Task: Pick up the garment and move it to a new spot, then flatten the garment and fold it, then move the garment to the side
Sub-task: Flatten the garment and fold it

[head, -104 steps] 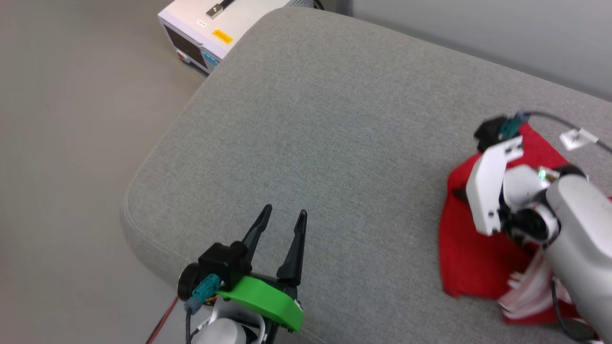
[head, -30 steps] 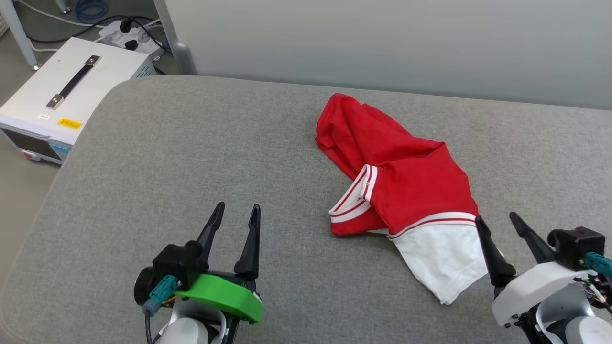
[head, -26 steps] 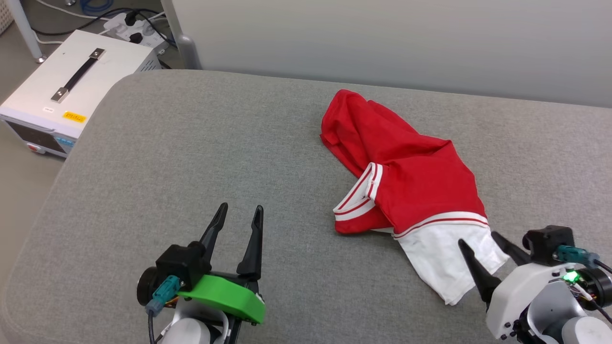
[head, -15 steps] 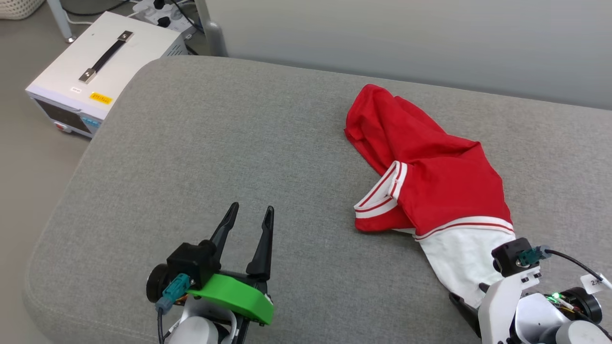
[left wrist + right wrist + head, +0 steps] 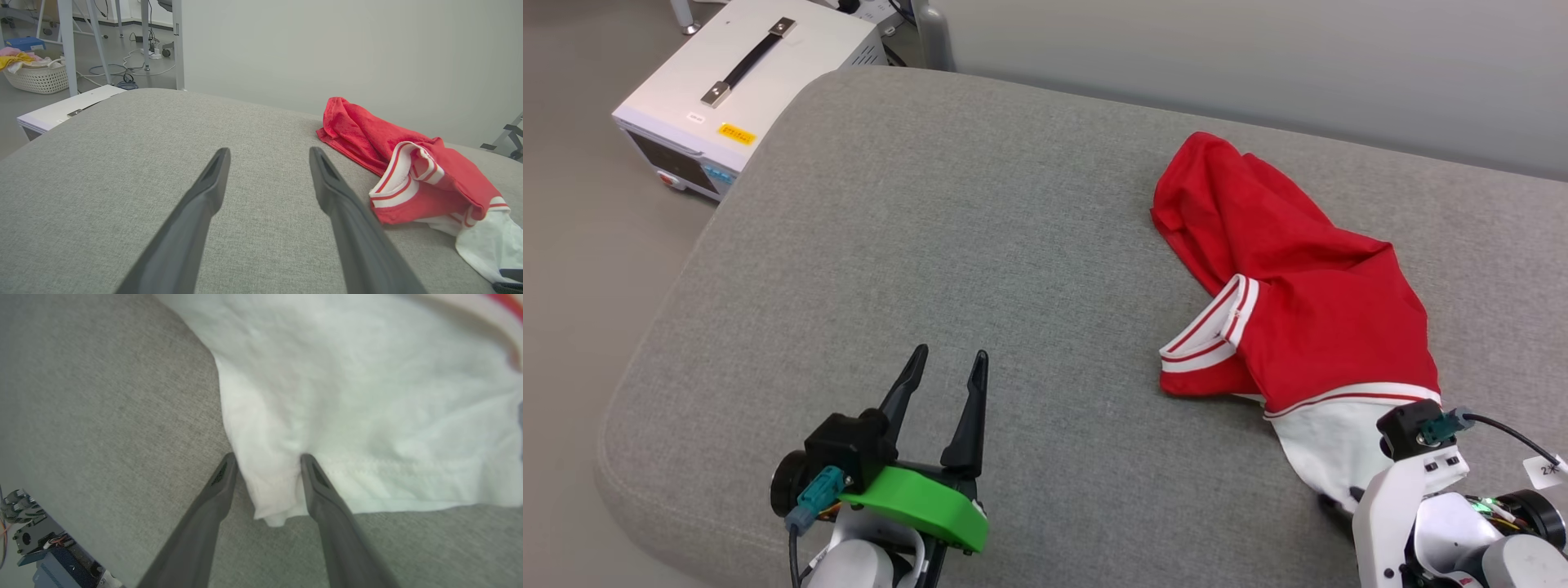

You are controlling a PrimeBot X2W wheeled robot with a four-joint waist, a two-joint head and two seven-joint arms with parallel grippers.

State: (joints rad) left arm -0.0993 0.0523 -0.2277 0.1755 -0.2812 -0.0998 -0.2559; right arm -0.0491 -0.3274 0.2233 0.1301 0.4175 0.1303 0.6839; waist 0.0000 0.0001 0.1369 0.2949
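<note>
The garment (image 5: pixel 1298 286) lies crumpled on the right half of the grey cushion (image 5: pixel 1013 204): red body, striped trim, a white sleeve (image 5: pixel 1327 457) trailing toward me. In the right wrist view my right gripper (image 5: pixel 268 456) points down at that sleeve (image 5: pixel 347 396). Its two fingers straddle the sleeve's corner, still apart, with cloth bunching between them. Its white wrist housing (image 5: pixel 1401 506) covers the sleeve's near end in the head view. My left gripper (image 5: pixel 951 353) hovers open over bare cushion, well left of the garment (image 5: pixel 408 175), with nothing between its fingers (image 5: pixel 212 183).
A white box with a black handle (image 5: pixel 743 73) stands on the floor off the cushion's far left corner. A pale wall runs behind the cushion. A laundry basket (image 5: pixel 36 75) and table legs stand farther off. The cushion's rounded left edge drops to the floor.
The head camera has swung, shifting the whole picture. My right gripper has tipped down onto the white sleeve's end and its fingers are closing. The left gripper holds its pose.
</note>
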